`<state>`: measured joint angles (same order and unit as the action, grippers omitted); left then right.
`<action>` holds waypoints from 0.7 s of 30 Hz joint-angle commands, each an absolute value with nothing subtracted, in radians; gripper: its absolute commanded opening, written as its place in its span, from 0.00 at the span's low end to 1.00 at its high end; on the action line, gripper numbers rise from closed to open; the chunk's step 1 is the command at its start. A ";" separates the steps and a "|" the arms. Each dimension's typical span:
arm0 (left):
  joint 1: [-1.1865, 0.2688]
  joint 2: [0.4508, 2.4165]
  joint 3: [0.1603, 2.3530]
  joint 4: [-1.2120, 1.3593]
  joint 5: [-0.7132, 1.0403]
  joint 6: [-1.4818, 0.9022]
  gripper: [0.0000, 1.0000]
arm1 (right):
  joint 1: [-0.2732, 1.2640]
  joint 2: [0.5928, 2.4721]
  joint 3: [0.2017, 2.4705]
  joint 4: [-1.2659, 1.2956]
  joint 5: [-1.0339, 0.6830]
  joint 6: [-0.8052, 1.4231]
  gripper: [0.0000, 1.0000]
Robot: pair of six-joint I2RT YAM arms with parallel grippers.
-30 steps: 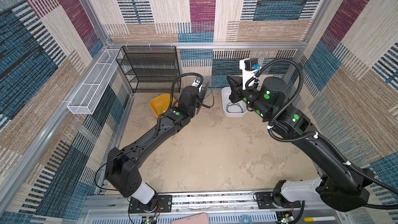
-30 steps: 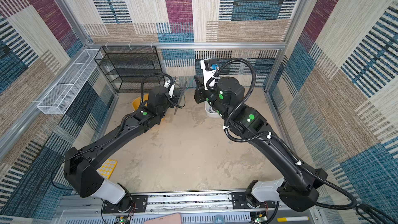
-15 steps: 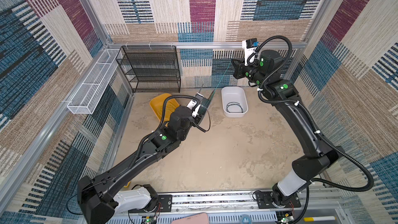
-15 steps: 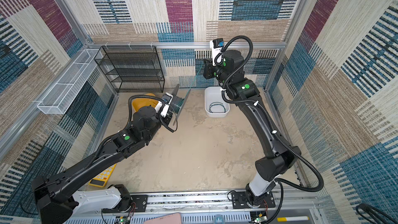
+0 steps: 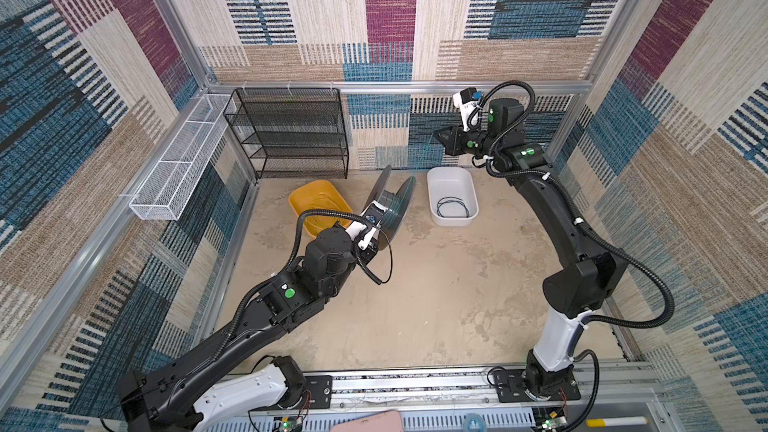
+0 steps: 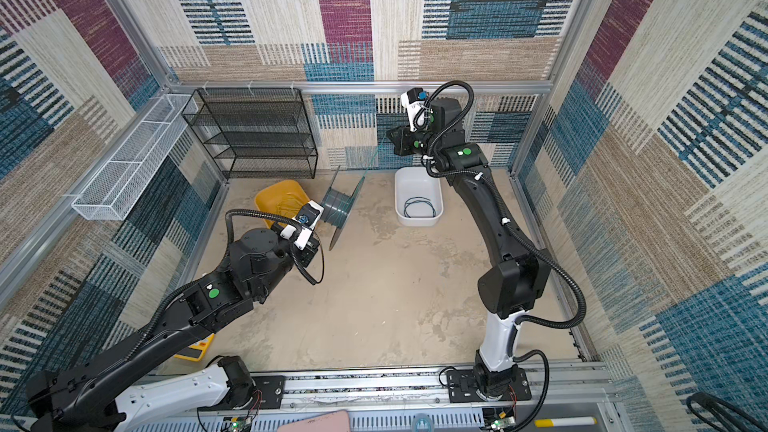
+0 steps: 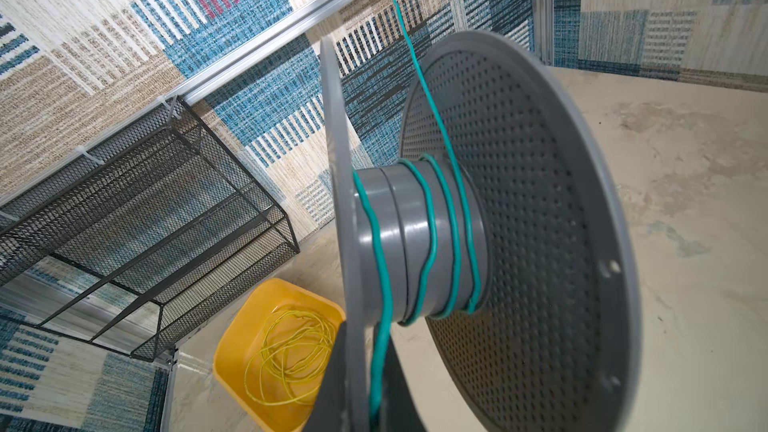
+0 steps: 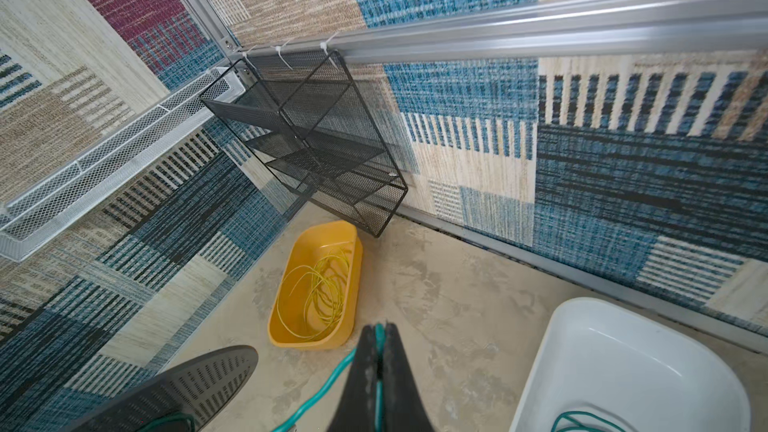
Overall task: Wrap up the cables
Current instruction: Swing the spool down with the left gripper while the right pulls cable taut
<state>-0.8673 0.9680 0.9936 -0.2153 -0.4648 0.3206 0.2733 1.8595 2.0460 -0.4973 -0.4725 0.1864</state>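
Along the far edge of the mottled beige tabletop (image 5: 436,292) sit two smooth plastic tubs. The yellow tub (image 5: 301,197), by the black mesh rack (image 5: 291,130), holds a loose tangle of thin yellow wire (image 7: 291,351), and the white tub (image 5: 451,180) holds slack loops of teal wire (image 5: 453,206). Between them the left gripper (image 7: 365,376) is clenched on one flange of a tilted grey spool (image 7: 519,201) with round perforated flanges; the teal cable (image 7: 432,118) rings the spool's smooth hub in a few spaced turns, then runs taut up to the right gripper (image 8: 380,351), which is pinched tight on it near the far edge.
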 commanded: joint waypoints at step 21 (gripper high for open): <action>-0.852 0.907 1.039 -0.483 -0.144 0.258 0.00 | 0.207 1.761 1.606 0.012 -0.311 0.215 0.00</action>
<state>-0.8539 0.9287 1.0183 -0.3592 -0.3218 0.2756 0.2401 1.7714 1.6287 -0.2417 -0.5980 0.2226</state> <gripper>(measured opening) 0.082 0.061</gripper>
